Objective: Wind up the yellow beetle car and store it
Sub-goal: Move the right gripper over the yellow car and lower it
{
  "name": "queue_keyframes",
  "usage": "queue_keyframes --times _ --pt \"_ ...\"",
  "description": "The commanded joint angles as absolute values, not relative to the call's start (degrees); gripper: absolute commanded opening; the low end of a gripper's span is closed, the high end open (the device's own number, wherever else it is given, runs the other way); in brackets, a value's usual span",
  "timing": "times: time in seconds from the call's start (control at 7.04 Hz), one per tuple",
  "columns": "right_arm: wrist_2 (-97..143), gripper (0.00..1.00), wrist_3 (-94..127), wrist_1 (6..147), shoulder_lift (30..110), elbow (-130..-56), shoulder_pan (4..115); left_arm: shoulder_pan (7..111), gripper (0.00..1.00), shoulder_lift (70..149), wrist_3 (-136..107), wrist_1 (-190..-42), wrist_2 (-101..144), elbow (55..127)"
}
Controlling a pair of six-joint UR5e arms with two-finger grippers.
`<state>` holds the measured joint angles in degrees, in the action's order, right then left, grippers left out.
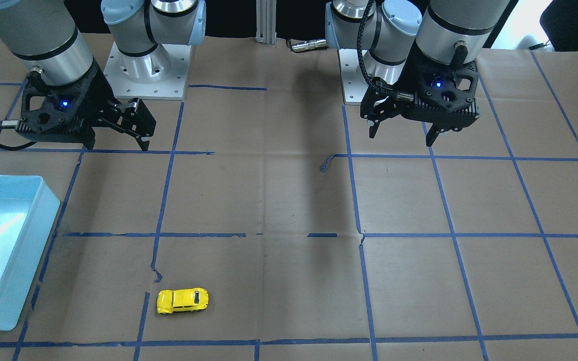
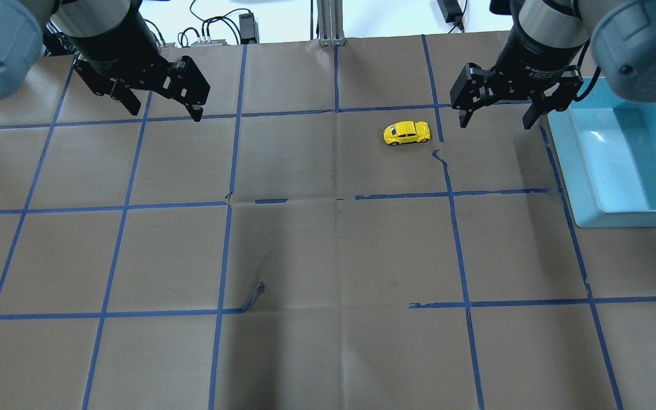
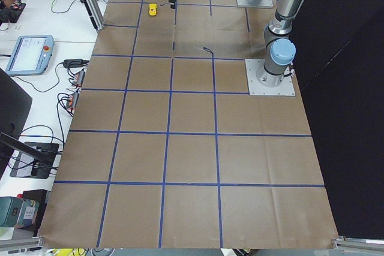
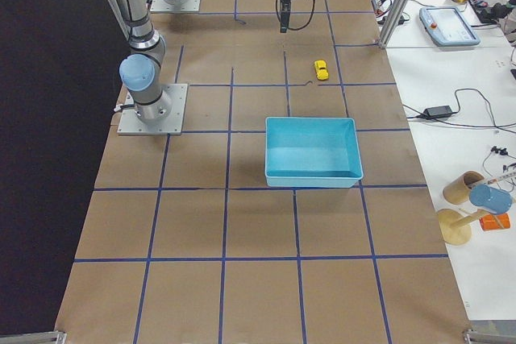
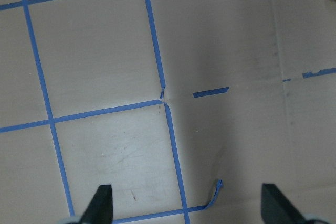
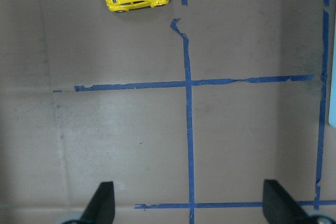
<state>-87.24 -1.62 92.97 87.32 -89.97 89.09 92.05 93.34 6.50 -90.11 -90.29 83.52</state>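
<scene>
Seen from across the table, the yellow beetle car (image 1: 182, 301) sits on its wheels on the brown table (image 1: 289, 200). It is well apart from the blue bin (image 1: 18, 260). The right gripper (image 1: 117, 145) hangs farther back than the bin, its fingers spread wide with nothing in them. The left gripper (image 1: 400, 139) is far from the bin, also wide and holding nothing.

From above and behind, the car is near the bin's far corner but not touching it. The right gripper hangs between the car and the bin. The left gripper is at the other end of the table from the bin.

From the left end, the car looks tiny, far off near the bin.

From the right end, the car rests on the table past the bin.

The left wrist camera shows two dark fingertips (image 5: 102, 205) wide apart above blue tape lines (image 5: 157, 51).

The right wrist camera shows the car from above. A thin bit of the bin peeks in at the edge, well apart from the car.
</scene>
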Motion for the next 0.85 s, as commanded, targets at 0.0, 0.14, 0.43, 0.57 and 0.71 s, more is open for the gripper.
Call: queue_keyframes --times 0.0,0.14,0.43,0.57,0.71 --pt "-85.8 1.0 -22.7 92.8 87.4 -90.2 89.2 92.2 0.98 93.8 3.2 -87.4 -90.3 84.2" --pt "-84.6 1.0 -38.7 92.2 87.1 -90.3 89.2 92.3 0.98 93.3 3.3 -87.5 -90.4 84.5" --pt "-85.2 1.0 -54.8 91.6 85.7 -90.4 89.2 92.4 0.98 93.2 3.3 -87.5 -90.5 84.6" --pt "-85.4 1.0 -60.3 91.6 85.6 -90.2 89.2 92.3 0.98 92.7 3.9 -87.7 -90.7 84.8" --pt "-85.5 1.0 -64.1 92.5 83.2 -89.1 89.2 92.4 0.98 93.0 4.0 -87.5 -90.6 84.7"
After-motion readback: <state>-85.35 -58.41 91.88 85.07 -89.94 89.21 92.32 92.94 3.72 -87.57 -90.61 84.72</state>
